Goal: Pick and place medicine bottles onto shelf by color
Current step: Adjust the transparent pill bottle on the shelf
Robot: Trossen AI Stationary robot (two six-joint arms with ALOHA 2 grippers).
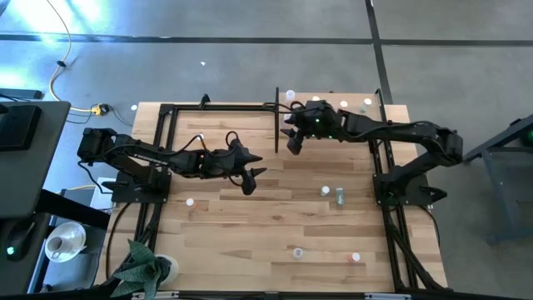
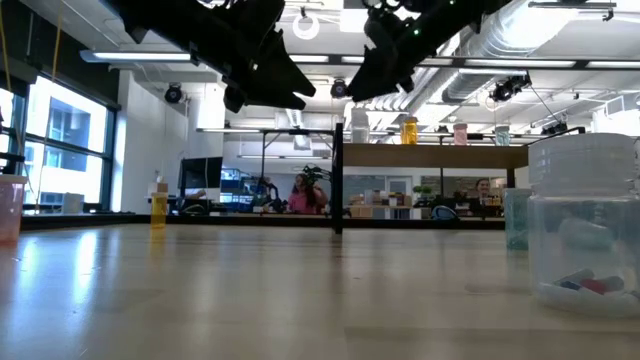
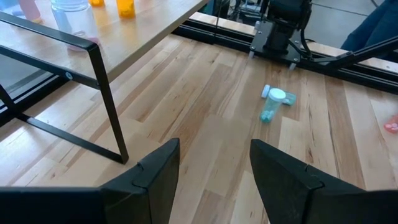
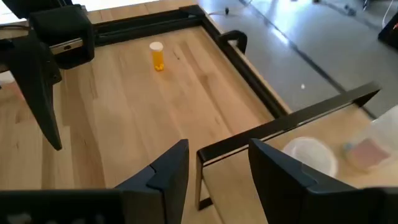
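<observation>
Seen from above, five medicine bottles sit loose on the tabletop [image 1: 250,217]: a white-capped one [image 1: 190,201] near the left frame; an upright one [image 1: 326,192] just beside a green one lying on its side [image 1: 340,197], right of centre; one [image 1: 298,250] toward the near edge; a pink one [image 1: 356,257] near the front right corner; in the same view four more show as small caps on the shelf [image 1: 354,106] at the far edge, though the right arm covers part of it, so that count may run short; the low view shows a white-capped, an orange and a pink bottle upright on the shelf.

The left tool [image 1: 250,179] hangs above the middle of the tabletop, fingers parted with nothing between them; its wrist view looks past them to the green bottle [image 3: 272,104] on bare planks; the right tool [image 1: 293,142] hovers at the shelf's left end, beside the black posts, jaws likewise apart and empty; its wrist view shows an orange bottle [image 4: 157,56] upright on the planks near the far frame.

The broad centre and front of the tabletop lie open; black frame rails close off the left and right sides.
</observation>
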